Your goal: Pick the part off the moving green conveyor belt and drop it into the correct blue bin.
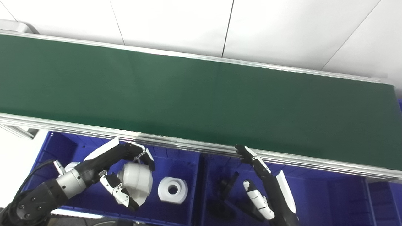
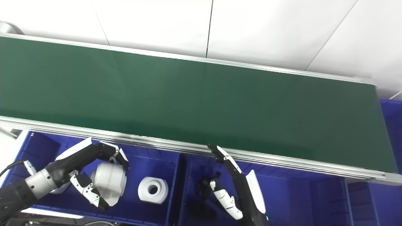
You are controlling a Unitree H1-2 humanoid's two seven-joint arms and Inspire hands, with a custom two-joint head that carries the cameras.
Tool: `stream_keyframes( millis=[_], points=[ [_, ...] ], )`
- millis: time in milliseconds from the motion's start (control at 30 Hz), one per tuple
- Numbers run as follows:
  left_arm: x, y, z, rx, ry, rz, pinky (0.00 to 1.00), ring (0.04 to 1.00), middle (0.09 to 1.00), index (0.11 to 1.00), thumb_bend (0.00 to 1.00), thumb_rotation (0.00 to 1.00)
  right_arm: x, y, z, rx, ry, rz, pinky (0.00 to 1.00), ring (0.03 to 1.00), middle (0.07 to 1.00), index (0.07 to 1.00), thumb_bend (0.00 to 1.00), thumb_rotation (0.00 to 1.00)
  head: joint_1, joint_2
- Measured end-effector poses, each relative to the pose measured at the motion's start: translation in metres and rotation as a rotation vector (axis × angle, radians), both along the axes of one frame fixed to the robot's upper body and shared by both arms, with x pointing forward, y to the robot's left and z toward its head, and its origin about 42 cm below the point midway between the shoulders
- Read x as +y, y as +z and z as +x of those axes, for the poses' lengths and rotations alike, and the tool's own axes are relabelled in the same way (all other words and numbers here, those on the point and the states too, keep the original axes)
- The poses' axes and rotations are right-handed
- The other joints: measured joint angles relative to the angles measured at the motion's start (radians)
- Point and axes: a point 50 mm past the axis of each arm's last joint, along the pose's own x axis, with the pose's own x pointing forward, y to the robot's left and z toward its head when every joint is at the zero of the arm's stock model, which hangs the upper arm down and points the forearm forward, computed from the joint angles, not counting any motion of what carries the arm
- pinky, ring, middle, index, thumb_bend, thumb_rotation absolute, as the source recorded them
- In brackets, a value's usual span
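The green conveyor belt (image 1: 201, 100) runs across the view with no part on it. My left hand (image 1: 124, 174) hangs over the left blue bin (image 1: 56, 146), shut on a white cylindrical part (image 1: 136, 180). Another white ring-shaped part (image 1: 172, 190) lies in the same bin to its right. My right hand (image 1: 262, 185) is open, fingers stretched up toward the belt's near rail, above the middle blue bin (image 1: 314, 191), which holds black parts (image 1: 227, 185).
The aluminium rail (image 1: 201, 147) of the belt edges the bins. A further blue bin (image 1: 384, 196) lies at the far right. Behind the belt is a white panelled wall (image 1: 251, 28).
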Motion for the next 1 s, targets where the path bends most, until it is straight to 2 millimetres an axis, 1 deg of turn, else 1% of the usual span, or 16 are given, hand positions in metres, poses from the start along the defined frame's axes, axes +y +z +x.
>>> stream_keyframes(
  millis=[200,300,500,567,633,667,700,733,767,800,833,900,1000],
  points=[
    [-0.003,-0.02,0.0,0.027,0.024,0.037,0.39,0.462,0.526,0.494,0.47,0.0,0.0,0.0,0.0,0.002,-0.001,0.002,0.81,0.869,0.888,0.872,0.52,1.0,0.002,-0.003],
    [-0.002,-0.026,0.002,0.033,0.027,0.052,0.39,0.46,0.523,0.495,0.47,0.0,0.0,0.0,0.0,0.002,-0.001,0.002,0.81,0.869,0.888,0.872,0.51,1.0,-0.002,-0.002],
    [-0.004,-0.048,0.017,0.03,0.008,0.103,0.39,0.458,0.521,0.495,0.47,0.0,0.0,0.0,0.0,0.002,-0.002,0.001,0.81,0.868,0.888,0.872,0.51,1.0,-0.005,-0.003],
    [-0.006,-0.053,0.021,0.02,0.01,0.103,0.39,0.484,0.513,0.477,0.48,0.0,-0.001,0.0,0.0,0.002,-0.003,0.001,0.81,0.866,0.887,0.87,0.51,1.0,-0.009,-0.002],
    [-0.008,-0.056,0.025,0.01,0.007,0.115,0.39,0.489,0.514,0.484,0.48,0.0,-0.001,0.0,0.0,0.002,-0.003,0.001,0.81,0.867,0.888,0.871,0.51,1.0,-0.009,-0.002],
    [-0.009,-0.055,0.025,0.005,0.002,0.122,0.44,0.479,0.518,0.485,0.49,0.0,-0.001,0.0,0.0,0.002,-0.003,0.001,0.81,0.868,0.888,0.872,0.51,1.0,-0.011,-0.003],
    [-0.01,-0.055,0.025,0.0,-0.004,0.13,0.52,0.589,0.644,0.493,0.5,0.02,-0.001,0.0,0.0,0.002,-0.004,0.0,0.81,0.868,0.888,0.872,0.51,1.0,-0.011,-0.003],
    [-0.01,-0.054,0.026,-0.003,-0.008,0.133,0.57,0.652,0.701,0.607,0.56,0.01,-0.001,0.0,0.0,0.002,-0.005,0.0,0.81,0.868,0.888,0.872,0.51,1.0,-0.011,-0.003],
    [-0.011,-0.053,0.026,-0.006,-0.011,0.137,0.64,0.718,0.751,0.682,0.6,0.01,-0.001,0.0,0.0,0.002,-0.005,-0.001,0.81,0.868,0.888,0.872,0.51,1.0,-0.011,-0.003],
    [-0.011,-0.054,0.025,-0.005,-0.013,0.139,0.73,0.799,0.815,0.77,0.64,0.04,-0.001,0.0,0.0,0.002,-0.005,-0.001,0.81,0.866,0.888,0.87,0.51,1.0,-0.008,-0.003],
    [-0.01,-0.054,0.024,-0.002,-0.014,0.14,0.74,0.805,0.82,0.777,0.64,0.05,-0.001,0.0,0.0,0.002,-0.005,-0.001,0.81,0.866,0.888,0.87,0.51,1.0,-0.008,-0.003],
    [-0.009,-0.053,0.024,0.0,-0.015,0.138,0.78,0.839,0.848,0.812,0.65,0.11,-0.001,0.0,0.0,0.002,-0.005,-0.001,0.81,0.869,0.889,0.871,0.51,1.0,-0.009,-0.003],
    [-0.008,-0.053,0.024,0.002,-0.015,0.134,0.79,0.846,0.856,0.825,0.67,0.18,-0.001,0.0,0.0,0.001,-0.004,-0.001,0.81,0.867,0.889,0.871,0.51,1.0,-0.009,-0.002]
  ],
)
